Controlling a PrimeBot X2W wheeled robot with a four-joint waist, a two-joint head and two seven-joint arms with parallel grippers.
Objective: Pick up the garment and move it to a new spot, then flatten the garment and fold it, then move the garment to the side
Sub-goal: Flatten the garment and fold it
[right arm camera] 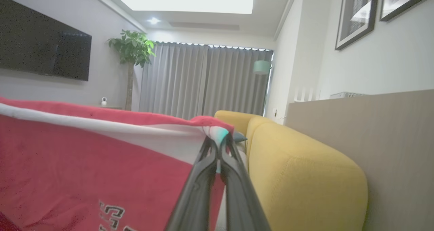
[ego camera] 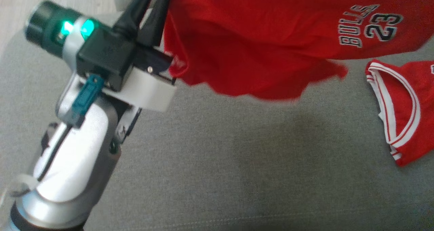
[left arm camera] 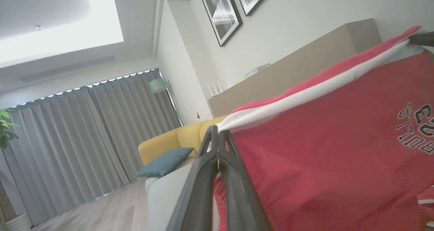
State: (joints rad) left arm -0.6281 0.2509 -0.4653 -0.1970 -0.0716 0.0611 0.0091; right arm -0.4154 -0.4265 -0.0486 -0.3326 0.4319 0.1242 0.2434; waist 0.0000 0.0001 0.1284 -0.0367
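Observation:
The garment (ego camera: 257, 37) is red with a white band and a "BULLS 23" print, and it hangs lifted above the grey surface (ego camera: 217, 163). In the left wrist view my left gripper (left arm camera: 217, 136) is shut on one corner of the garment's (left arm camera: 322, 139) white-banded edge. My right gripper (right arm camera: 217, 142) is shut on the other corner of the garment (right arm camera: 84, 163), so the edge runs stretched between the two. In the head view my left wrist (ego camera: 112, 54) reaches up at the left, its fingers running under the cloth's left edge.
A second red piece with white trim (ego camera: 407, 105) lies on the grey surface at the right. A yellow sofa (right arm camera: 305, 176) with a blue cushion (left arm camera: 166, 161) stands beyond, backed by a wooden partition (right arm camera: 390, 122). Curtains (right arm camera: 203, 81) close the far end of the room.

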